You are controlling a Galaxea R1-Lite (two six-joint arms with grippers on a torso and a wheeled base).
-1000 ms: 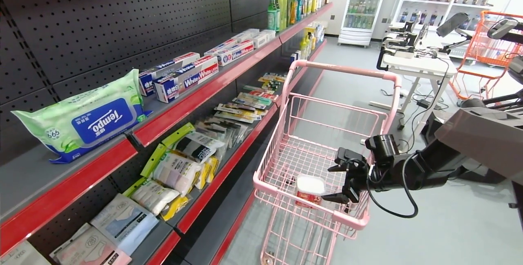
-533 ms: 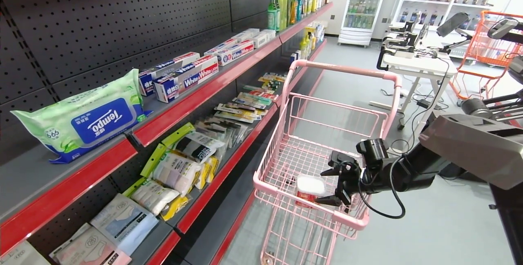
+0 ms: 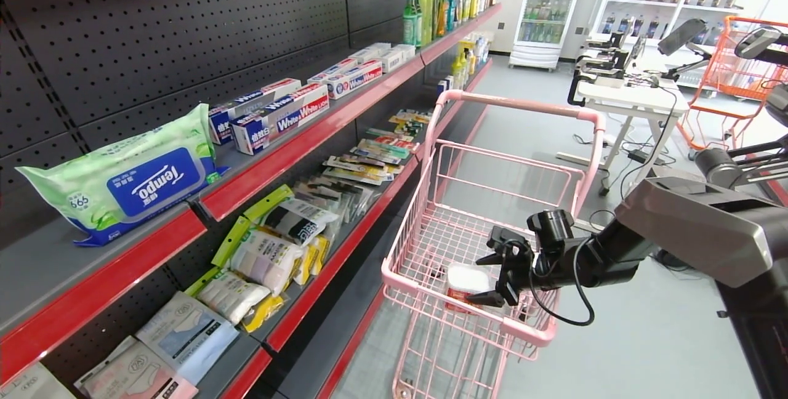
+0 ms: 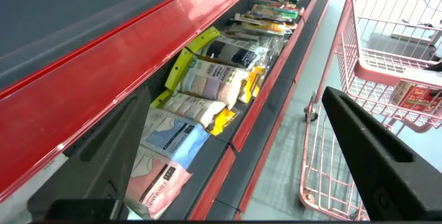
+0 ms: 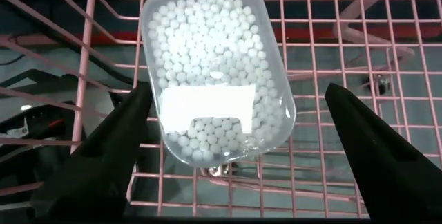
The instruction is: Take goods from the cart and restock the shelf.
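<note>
While the right claw [image 3: 484,281] hung inside the pink cart [image 3: 520,105], its fingers stood spread wide, one on either side of a small tub [image 5: 214,72] of white beads, with a gap showing only on the right side. The tub lay on the wire floor in the near left corner of the cart, close to the rim.

The step in hand looked like the grasp. To do it well, the claw probably needed to sink until its fingertips passed the rounded lid and faced the tub's straight walls, get centred across the narrow width, and only then close. A grip on the smooth lid alone would likely slip. The near rim and the wire floor left little room, so a straight lift before any swing left toward the shelf [image 3: 295,140] seemed the safer course.

The left claw [image 4: 235,96] hung by the lower shelf with its fingers apart and nothing between them.

As for writing, the tub carried a red label on its side, too small to make out. On the upper shelf a green pack of wipes [image 3: 135,183] bore a blue panel with white lettering, right way up from this side, and farther along lay long boxes [image 3: 283,112] printed in red and blue.
</note>
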